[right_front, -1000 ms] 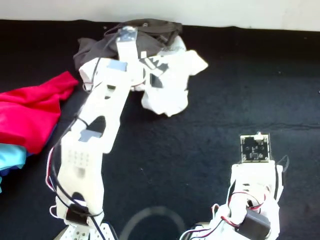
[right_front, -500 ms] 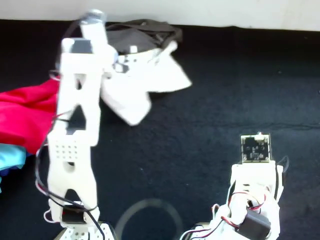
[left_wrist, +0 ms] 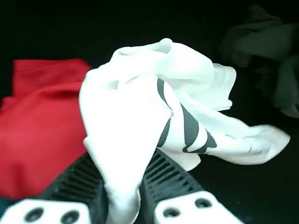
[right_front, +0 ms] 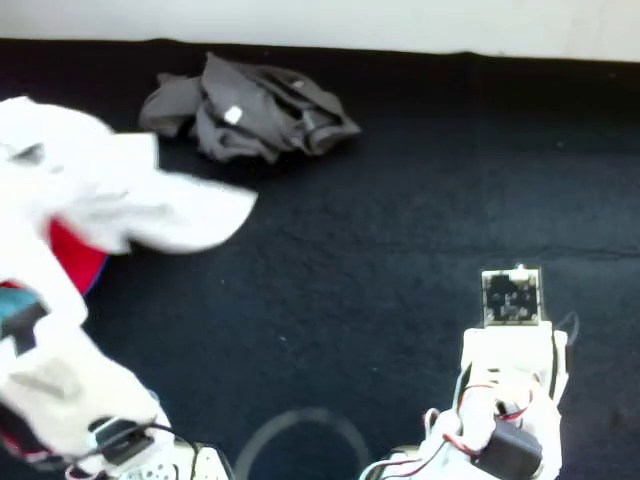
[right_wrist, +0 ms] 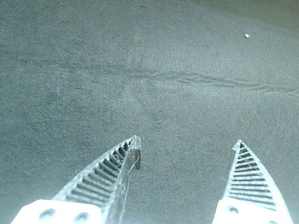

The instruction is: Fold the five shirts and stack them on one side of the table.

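Observation:
My left gripper [left_wrist: 125, 179] is shut on a white shirt with black stripes [left_wrist: 140, 107], the cloth pinched between its ribbed fingers [left_wrist: 163, 175]. In the high view this white shirt [right_front: 170, 210] hangs blurred at the table's left side, over a red shirt [right_front: 72, 258]. The red shirt [left_wrist: 42, 126] lies just below and beside the held cloth. A crumpled grey shirt [right_front: 250, 110] rests at the back of the table, and it is also visible beyond the white cloth [left_wrist: 271, 60]. My right gripper [right_wrist: 187, 142] is open over bare black tabletop, holding nothing.
A light blue garment [right_front: 14, 312] peeks out at the left edge under the red one. The right arm's base [right_front: 510, 400] stands at the front right. The black table cover [right_front: 400, 220] has a faint crease [right_wrist: 201, 79].
The left arm swung from the back centre to the left, pulling the white shirt off the grey shirt and over the red one. The right arm stayed still.

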`<state>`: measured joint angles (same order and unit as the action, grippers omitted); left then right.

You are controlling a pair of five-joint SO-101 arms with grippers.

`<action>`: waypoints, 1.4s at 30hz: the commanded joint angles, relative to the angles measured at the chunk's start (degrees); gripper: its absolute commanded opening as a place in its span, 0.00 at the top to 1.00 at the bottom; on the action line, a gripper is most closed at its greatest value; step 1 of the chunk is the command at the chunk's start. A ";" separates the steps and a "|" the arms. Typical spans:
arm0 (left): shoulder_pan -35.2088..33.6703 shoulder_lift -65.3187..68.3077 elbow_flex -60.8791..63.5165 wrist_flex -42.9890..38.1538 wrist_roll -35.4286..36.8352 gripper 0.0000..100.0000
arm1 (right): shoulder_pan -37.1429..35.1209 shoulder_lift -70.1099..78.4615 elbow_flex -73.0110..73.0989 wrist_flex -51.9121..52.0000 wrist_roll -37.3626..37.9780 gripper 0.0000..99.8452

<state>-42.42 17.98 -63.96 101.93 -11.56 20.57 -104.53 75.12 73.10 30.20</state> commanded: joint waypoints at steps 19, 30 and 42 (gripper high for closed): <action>-27.30 4.35 10.77 -12.66 -7.91 0.95 | 0.13 -0.31 3.21 -0.31 -4.31 0.70; -26.95 4.88 5.93 -10.29 -7.56 0.76 | 0.13 -0.31 3.47 -0.31 -4.13 0.70; -13.49 1.27 -10.77 -8.70 -7.47 0.70 | 0.13 -0.31 3.65 -0.31 -4.22 0.70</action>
<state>-61.85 21.93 -72.48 91.91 -18.95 20.57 -104.70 78.99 73.10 26.59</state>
